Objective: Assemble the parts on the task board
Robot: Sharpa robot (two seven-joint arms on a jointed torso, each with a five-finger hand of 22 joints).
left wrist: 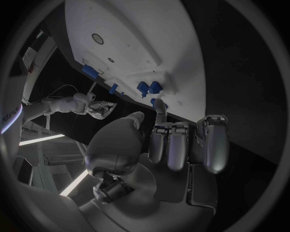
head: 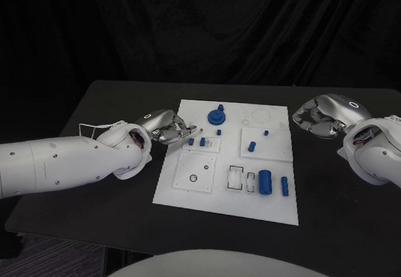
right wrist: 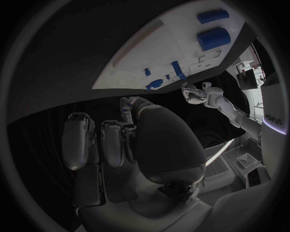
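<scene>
While both arms flank the task board on the worktop, left robot hand fingers curled at its left edge beside small blue parts, grip unclear, right robot hand curled empty off its right edge.

White task board, blue parts

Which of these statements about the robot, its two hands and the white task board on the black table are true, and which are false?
1. The left hand is at the task board's left edge. True.
2. The right hand holds a blue part. False: it holds nothing, and is off the board's right edge.
3. A large blue cylinder lies on the board. True.
4. The blue disc with a post lies on the black table. False: it is on the board.
</scene>
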